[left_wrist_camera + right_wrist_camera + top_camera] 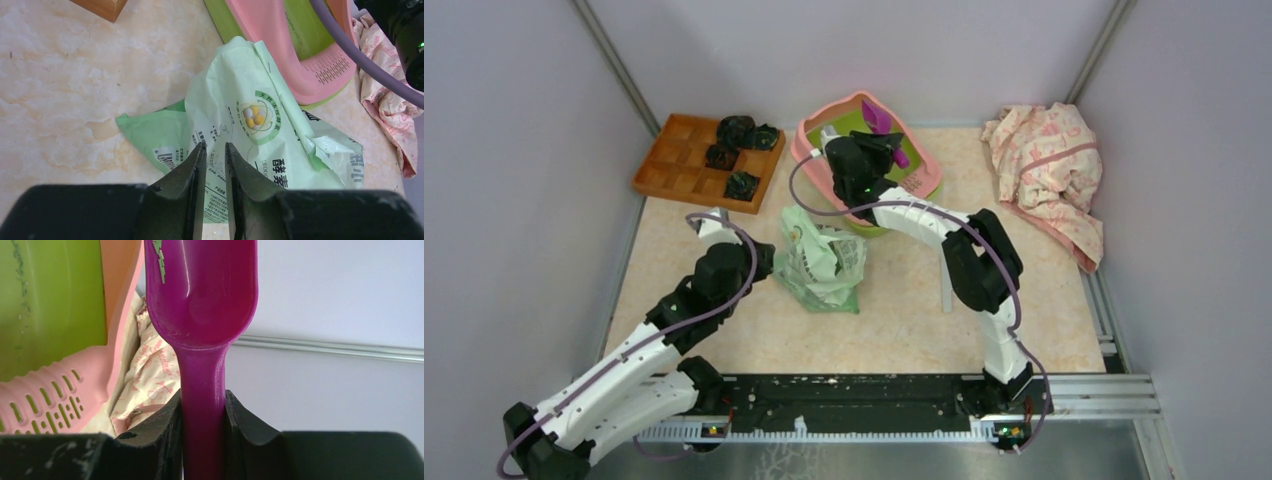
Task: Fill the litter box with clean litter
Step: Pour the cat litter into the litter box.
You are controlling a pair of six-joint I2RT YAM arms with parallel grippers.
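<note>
The litter box (809, 135), a lime green basin with a pink rim, stands at the back centre. Its slotted pink grate shows in the left wrist view (332, 67) and the right wrist view (50, 400). My right gripper (879, 140) hovers over the box, shut on the handle of a purple scoop (202, 290); the gripper also shows in its own view (202, 395). No patch of litter shows. My left gripper (215, 145) hovers high at the left edge of the pale green printed bag (250, 100), its jaws a narrow gap apart and holding nothing.
An orange-brown compartmented wooden tray (679, 160) with dark bundles (739, 135) lies at the back left. A pink patterned cloth (1049, 165) lies at the back right. Grey walls close in three sides. The right arm's purple cable (360, 55) hangs near the box.
</note>
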